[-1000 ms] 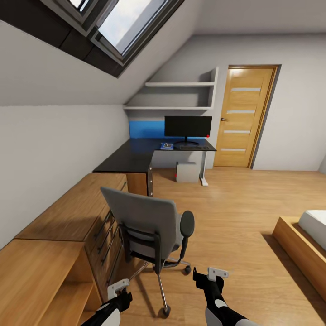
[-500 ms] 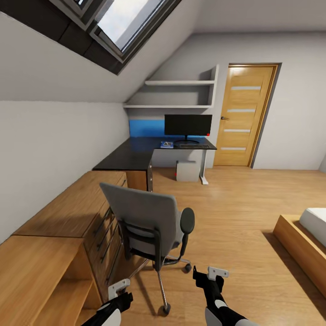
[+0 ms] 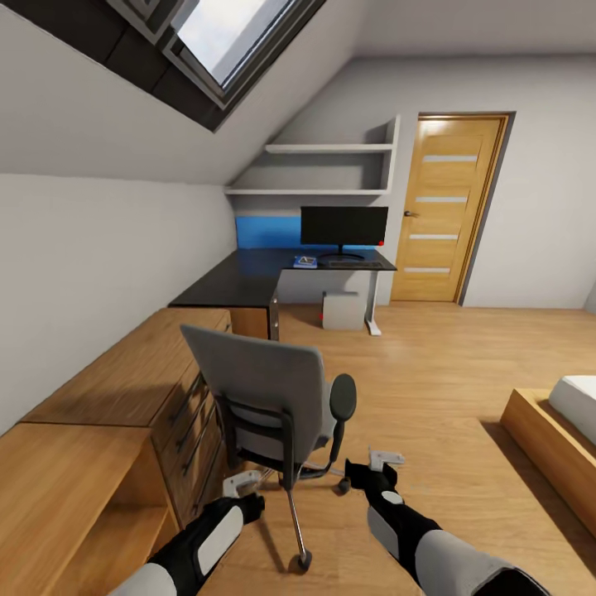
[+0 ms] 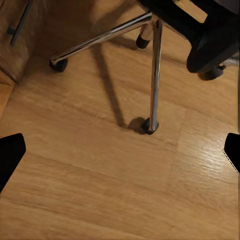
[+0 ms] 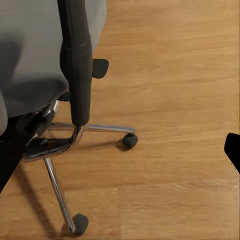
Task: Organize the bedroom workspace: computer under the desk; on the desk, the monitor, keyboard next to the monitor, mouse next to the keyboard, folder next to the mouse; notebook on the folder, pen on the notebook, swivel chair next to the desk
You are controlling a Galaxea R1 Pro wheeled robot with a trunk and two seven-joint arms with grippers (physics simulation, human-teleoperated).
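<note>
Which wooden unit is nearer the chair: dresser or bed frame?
The dresser, with bar handles: the swivel chair stands right beside it; the bed frame lies across open floor.

Both arms are built of glossy black casing with pale grey-white panels set into the forearms; the right arm's upper sleeve is a wide light-grey shell. Each wrist narrows to a black block. The left tool [image 3: 242,483] and right tool [image 3: 385,458] carry small light-grey brackets. Close up, the fingertips [image 4: 11,155] look plain matte black.
</note>
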